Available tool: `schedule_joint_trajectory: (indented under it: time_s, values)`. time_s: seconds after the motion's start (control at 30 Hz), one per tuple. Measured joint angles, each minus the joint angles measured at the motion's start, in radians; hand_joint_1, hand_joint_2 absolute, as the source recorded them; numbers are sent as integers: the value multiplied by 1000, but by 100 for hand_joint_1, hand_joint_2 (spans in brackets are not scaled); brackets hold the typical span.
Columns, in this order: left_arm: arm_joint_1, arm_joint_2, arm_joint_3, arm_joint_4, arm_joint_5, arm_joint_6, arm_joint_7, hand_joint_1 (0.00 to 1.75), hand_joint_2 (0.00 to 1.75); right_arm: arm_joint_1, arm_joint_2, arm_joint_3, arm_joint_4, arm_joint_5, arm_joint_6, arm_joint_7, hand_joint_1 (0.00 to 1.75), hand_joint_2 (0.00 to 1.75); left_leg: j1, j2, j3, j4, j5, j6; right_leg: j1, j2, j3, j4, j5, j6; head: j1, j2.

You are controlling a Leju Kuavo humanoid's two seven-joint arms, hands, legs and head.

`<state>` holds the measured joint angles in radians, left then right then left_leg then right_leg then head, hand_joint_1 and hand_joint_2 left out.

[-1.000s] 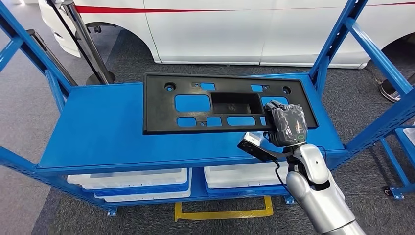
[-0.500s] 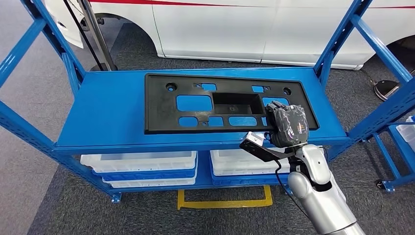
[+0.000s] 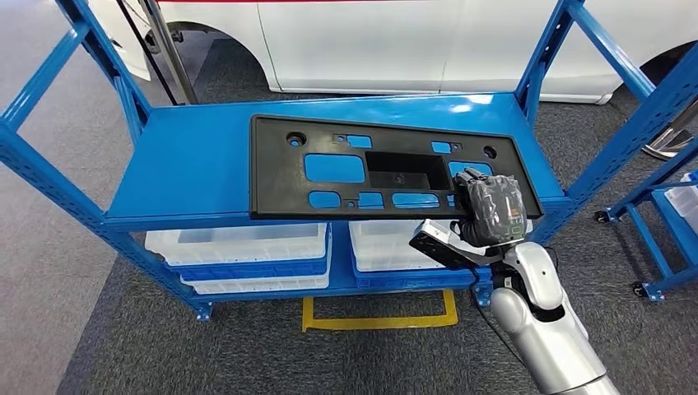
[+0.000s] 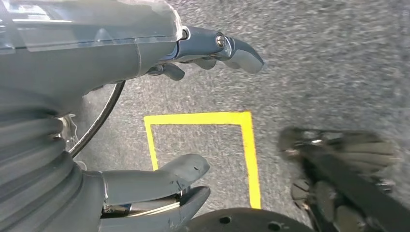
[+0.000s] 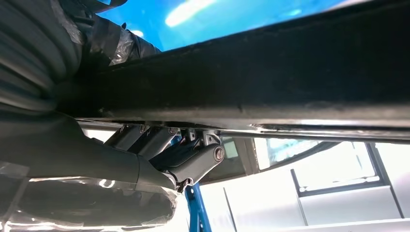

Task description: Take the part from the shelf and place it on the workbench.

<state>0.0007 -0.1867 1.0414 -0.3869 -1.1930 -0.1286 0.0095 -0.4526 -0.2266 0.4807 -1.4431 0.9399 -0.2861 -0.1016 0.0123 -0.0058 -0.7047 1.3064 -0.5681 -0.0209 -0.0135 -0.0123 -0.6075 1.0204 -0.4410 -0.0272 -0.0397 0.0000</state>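
Your right hand (image 3: pixel 487 209) still grips the black part (image 3: pixel 387 169) at its near right edge, fingers (image 5: pixel 193 162) curled beneath it, part now overhanging the blue shelf (image 3: pixel 189 173) front; left hand (image 4: pixel 145 111) hangs open.

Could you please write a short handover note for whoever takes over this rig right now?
Right hand: grips the near right edge of the black part; in the right wrist view its fingers curl under that edge.
Left hand: hangs over the grey floor, fingers apart, holding nothing.
Part: is held above the top deck of the blue shelf, its near edge at the deck's front lip.
Done: the grasp looks made.
Left: carry the part to the workbench and set it down. White bins sit on the lower level.
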Motion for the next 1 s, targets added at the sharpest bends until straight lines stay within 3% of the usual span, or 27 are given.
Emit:
schedule_joint_trajectory:
  time_s: [0.03,0.07,0.1,0.17,0.2,0.27,0.3,0.37,0.43,0.47,0.5,0.53,0.57,0.6,0.67,0.7,0.77,0.8,0.83,0.93,0.97,1.0]
  values:
    - [0,0,0,-2,0,0,0,0,175,1,0,0,0,0,0,0,175,175,0,0,28,-15,30,0,-1,-1,-17,5,9,3,0,0]
    - [0,0,0,-4,0,0,0,0,175,2,0,0,0,0,0,0,175,175,1,0,72,-62,57,1,-1,-1,-32,11,18,6,0,0]
    - [-1,1,0,-6,-1,0,0,0,175,2,0,-1,-1,0,0,0,175,175,0,0,127,-131,64,3,0,-1,-44,16,25,11,0,0]
    - [-3,1,0,-8,-2,-1,-1,0,175,2,0,-5,-2,0,0,0,175,175,-4,-2,212,-257,41,11,2,-2,-58,24,39,22,0,0]
    - [-4,1,0,-9,-3,-2,-2,0,175,1,0,-7,-2,0,0,0,175,175,-7,-2,229,-290,29,16,2,-3,-61,23,48,28,1,0]
    - [-3,1,0,-9,-4,-4,-2,0,175,1,-1,-9,-2,-1,0,0,175,175,-7,-1,221,-302,39,29,0,-2,-64,20,62,40,1,0]
    - [-3,0,1,-9,-5,-4,-2,0,175,2,-1,-9,-1,-1,1,0,175,175,-6,2,213,-303,49,38,-2,0,-71,27,50,45,1,0]
    - [-4,-1,2,-9,-7,-5,-2,0,175,2,-3,-11,-1,-1,1,0,175,175,-5,7,188,-305,75,55,-5,4,-96,96,-33,53,1,0]
    - [-5,0,3,-9,-8,-5,-3,0,175,4,-4,-14,-1,-1,1,0,175,175,-9,8,156,-303,100,64,-6,5,-127,225,-128,58,2,0]
    - [-5,0,3,-9,-8,-5,-3,0,175,4,-5,-15,-1,-1,1,0,175,175,-12,8,139,-300,111,65,-5,6,-132,279,-141,58,2,0]
    - [-5,0,4,-9,-8,-5,-3,0,175,5,-5,-15,-1,-1,1,0,175,175,-15,8,122,-296,121,65,-4,6,-126,307,-130,56,2,0]
    - [-5,0,4,-9,-8,-5,-3,0,175,6,-5,-16,-1,-1,1,0,175,175,-17,8,105,-292,130,64,-2,7,-103,301,-102,52,2,0]
    - [-5,0,5,-9,-8,-5,-3,0,175,6,-5,-16,-1,-1,1,0,175,175,-20,7,90,-288,139,64,2,7,-61,259,-73,44,2,0]
    - [-5,-1,5,-9,-8,-6,-3,0,175,6,-5,-17,-1,-1,1,0,175,175,-22,7,78,-284,147,62,7,9,-7,191,-64,34,1,0]
    - [-6,-4,5,-9,-9,-7,-3,0,175,4,-5,-19,-3,-1,1,0,175,175,-24,6,65,-282,164,56,16,10,91,48,-84,17,1,0]
    - [-6,-5,6,-9,-9,-7,-3,0,175,3,-5,-21,-4,-1,1,0,175,175,-22,5,63,-284,174,51,20,10,114,7,-97,12,1,0]
    - [-6,-4,7,-9,-10,-7,-3,0,175,0,-4,-23,-3,-2,2,0,175,175,-20,4,58,-289,190,38,19,8,114,-16,-85,6,1,0]
    - [-6,-3,7,-9,-10,-7,-3,0,175,-2,-4,-23,-2,-3,3,0,175,175,-20,3,51,-284,182,32,15,6,107,-23,-72,0,1,0]
    - [-6,-2,8,-9,-10,-7,-4,0,175,-3,-4,-23,-2,-5,5,0,175,175,-21,1,41,-265,155,27,11,3,97,-28,-58,-7,1,0]
    - [-7,0,9,-9,-12,-5,-5,0,175,-5,-3,-23,0,-13,11,0,175,175,-13,0,2,-112,13,10,8,-2,50,-29,-19,-16,1,0]
    - [-7,0,9,-9,-12,-5,-6,0,175,-5,-3,-23,1,-14,13,0,175,175,-8,0,-5,-56,-8,6,8,-2,32,-26,-7,-15,1,0]
    - [-7,1,9,-9,-12,-4,-8,0,175,-5,-3,-23,1,-15,14,0,175,175,-4,1,-2,-18,-3,1,7,-3,13,-22,5,-12,1,0]
